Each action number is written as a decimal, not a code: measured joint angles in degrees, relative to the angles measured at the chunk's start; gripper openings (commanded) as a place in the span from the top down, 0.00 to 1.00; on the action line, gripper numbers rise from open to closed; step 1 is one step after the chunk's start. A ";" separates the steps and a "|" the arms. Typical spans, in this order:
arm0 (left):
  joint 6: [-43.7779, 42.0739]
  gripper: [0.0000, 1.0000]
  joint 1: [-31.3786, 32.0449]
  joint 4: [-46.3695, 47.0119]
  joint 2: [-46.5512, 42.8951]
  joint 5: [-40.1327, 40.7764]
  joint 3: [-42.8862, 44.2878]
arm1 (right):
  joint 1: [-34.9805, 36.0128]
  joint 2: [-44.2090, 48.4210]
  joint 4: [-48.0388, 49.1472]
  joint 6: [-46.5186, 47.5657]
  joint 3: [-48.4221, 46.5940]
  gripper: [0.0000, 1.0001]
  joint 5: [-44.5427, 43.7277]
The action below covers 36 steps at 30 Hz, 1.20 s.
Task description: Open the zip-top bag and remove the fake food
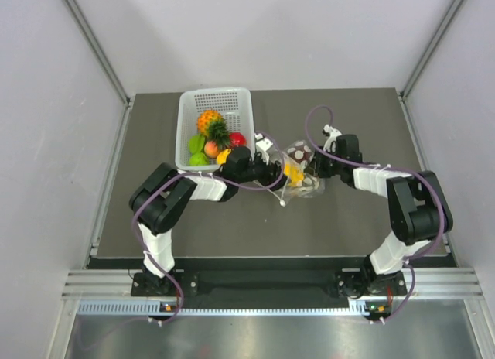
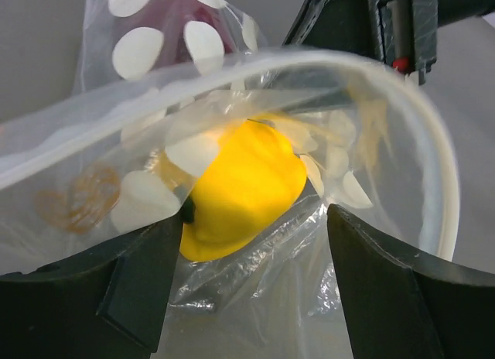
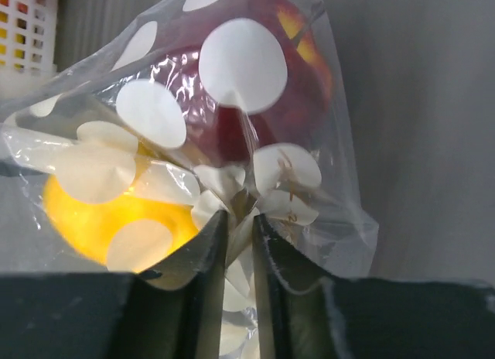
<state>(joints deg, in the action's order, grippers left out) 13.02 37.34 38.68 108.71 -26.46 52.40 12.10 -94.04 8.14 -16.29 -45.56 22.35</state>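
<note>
The zip-top bag [image 1: 303, 184] lies mid-table between both grippers, its mouth facing left. In the left wrist view its open zip rim [image 2: 433, 142] arcs over a yellow bell pepper [image 2: 244, 185] inside it. A dark maroon piece [image 3: 255, 80] sits deeper in the bag. My left gripper [image 2: 255, 220] is open at the bag's mouth, its fingers [image 2: 147, 282] wide on either side of the pepper with loose plastic between them. My right gripper [image 3: 240, 220] is shut on a fold of the bag's far end [image 3: 232, 193]. In the top view the left gripper [image 1: 277, 173] and right gripper [image 1: 313, 172] face each other.
A white perforated basket [image 1: 184, 123] stands at the back left, just behind my left arm. It holds an orange pineapple-like fruit [image 1: 209, 123], a red apple [image 1: 237, 138], and green and peach pieces. Grey walls enclose the dark table [image 1: 348, 220].
</note>
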 measured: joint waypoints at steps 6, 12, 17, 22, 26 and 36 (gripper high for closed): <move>0.44 0.14 -0.39 1.01 2.29 -0.24 2.01 | 0.17 -2.73 1.55 0.04 0.00 0.90 0.00; 0.57 0.13 -0.59 1.68 4.79 -0.39 4.09 | 1.33 -2.84 1.88 0.70 0.00 0.92 -0.04; 0.70 0.26 -0.90 2.47 7.08 -0.76 5.84 | 2.40 -2.84 1.88 1.44 0.02 0.92 -0.02; 1.55 0.79 -0.94 3.37 8.24 -1.64 7.45 | 3.58 -2.84 1.81 1.95 0.04 0.93 -0.07; 2.01 0.97 -1.16 3.63 8.33 -2.49 7.54 | 4.04 -2.84 1.79 2.21 0.13 0.93 -0.59; 1.99 1.00 -1.44 3.15 3.37 -2.67 1.42 | 4.57 -0.92 0.63 0.85 1.09 0.95 -2.43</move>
<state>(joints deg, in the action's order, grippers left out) 15.00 35.90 41.82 112.07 -29.12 53.82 16.67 -94.96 8.78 -15.44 -44.47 19.92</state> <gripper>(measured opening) 0.515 0.054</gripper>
